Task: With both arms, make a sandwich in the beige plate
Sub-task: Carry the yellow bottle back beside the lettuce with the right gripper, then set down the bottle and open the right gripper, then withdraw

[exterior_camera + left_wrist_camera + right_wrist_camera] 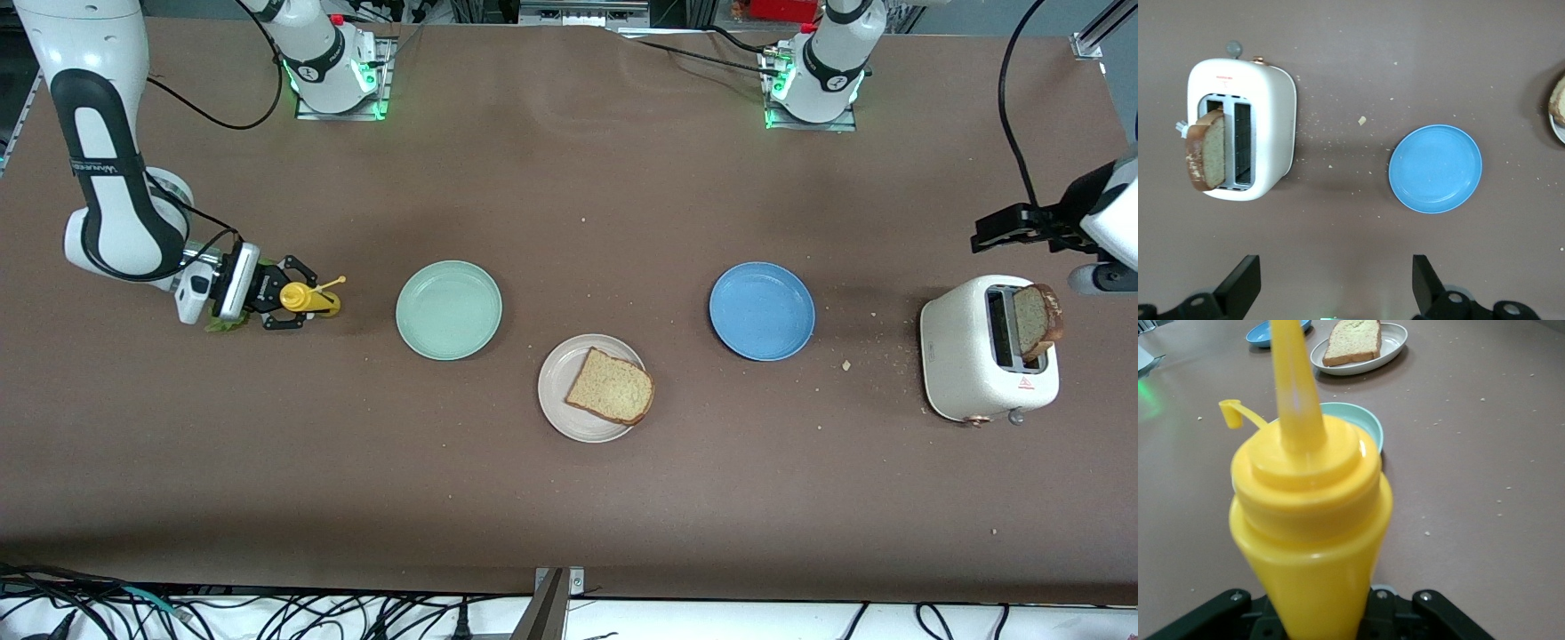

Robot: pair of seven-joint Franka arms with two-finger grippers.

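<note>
The beige plate (558,411) lies on the table nearer to the front camera than the mint green plate (449,309) and the blue plate (762,310), roughly between them, and one bread slice (610,386) rests on it, overhanging the rim toward the left arm's end. No lettuce or second slice is seen on the plate, so the sandwich is judged to be at its first layer only. A second bread slice (1036,321) stands up out of a slot of the white toaster (965,356) at the left arm's end of the table. The left gripper (1331,287) hangs above the table beside the toaster with its jaws spread wide and nothing between them. At the right arm's end, the right gripper (289,298) is closed on a yellow squeeze bottle (302,297), whose cap is off the spout and dangles by its tether; something green, only partly visible, lies under that gripper. The step in hand appears to be the sauce: the bottle is being set back down on the table at the right arm's end, and the right gripper is about to let go of it.
</note>
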